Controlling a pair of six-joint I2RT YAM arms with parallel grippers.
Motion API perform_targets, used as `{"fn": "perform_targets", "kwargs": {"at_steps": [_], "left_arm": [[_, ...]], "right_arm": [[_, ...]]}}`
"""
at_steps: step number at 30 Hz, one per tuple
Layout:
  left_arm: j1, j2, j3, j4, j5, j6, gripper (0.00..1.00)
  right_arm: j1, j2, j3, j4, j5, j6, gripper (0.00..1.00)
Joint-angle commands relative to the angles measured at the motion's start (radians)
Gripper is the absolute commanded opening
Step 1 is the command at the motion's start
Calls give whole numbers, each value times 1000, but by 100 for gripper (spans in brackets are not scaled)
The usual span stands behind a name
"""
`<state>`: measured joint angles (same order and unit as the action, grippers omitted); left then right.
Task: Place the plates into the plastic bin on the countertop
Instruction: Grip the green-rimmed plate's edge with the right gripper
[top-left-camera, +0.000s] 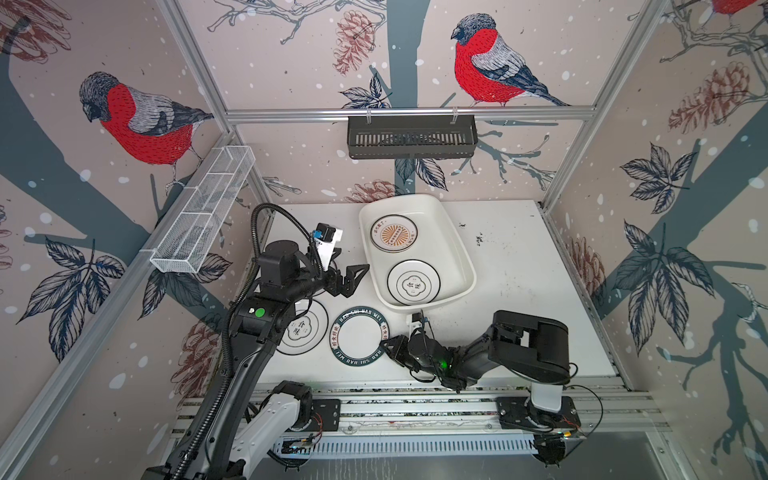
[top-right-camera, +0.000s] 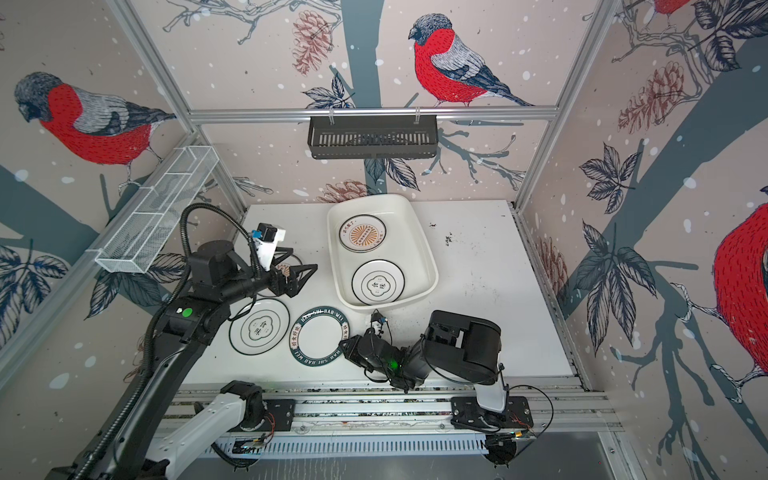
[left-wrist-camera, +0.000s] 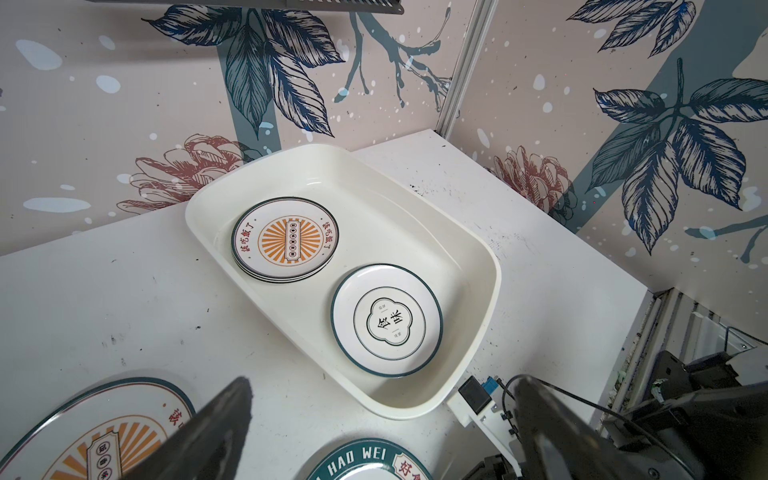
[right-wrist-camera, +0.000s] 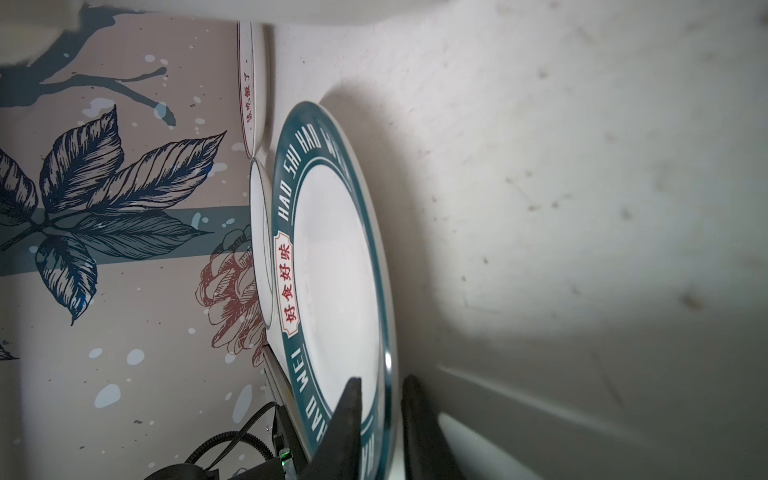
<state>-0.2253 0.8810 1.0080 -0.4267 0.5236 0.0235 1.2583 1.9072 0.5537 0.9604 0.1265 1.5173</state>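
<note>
Right wrist view: right fingers (right-wrist-camera: 345, 432) straddle lettered plate (right-wrist-camera: 336, 270), grip unclear; left fingers (left-wrist-camera: 208, 436) spread.

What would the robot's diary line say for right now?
right end effector: jaws astride green-lettered plate rim, grip unclear | left end effector: open, empty | plastic bin: holds sunburst stack, emblem plate

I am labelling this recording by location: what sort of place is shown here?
Probably a robot test booth, not a real kitchen. Aluminium rails frame walls of printed bird wallpaper, a left arm and a right arm are mounted at the countertop edge, and plates lie in a plastic bin.
</note>
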Motion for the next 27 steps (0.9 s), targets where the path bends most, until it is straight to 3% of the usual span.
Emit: {"fn": "perform_targets", "kwargs": {"at_steps": [1,27], "left_arm": [[0,-1,4,35,26,-7,98],[0,-13,-3,40,26,-2,98]], "right_arm": [[1,7,-4,-22,1,4,20],[-8,31,-11,4,3,34,16]]}}
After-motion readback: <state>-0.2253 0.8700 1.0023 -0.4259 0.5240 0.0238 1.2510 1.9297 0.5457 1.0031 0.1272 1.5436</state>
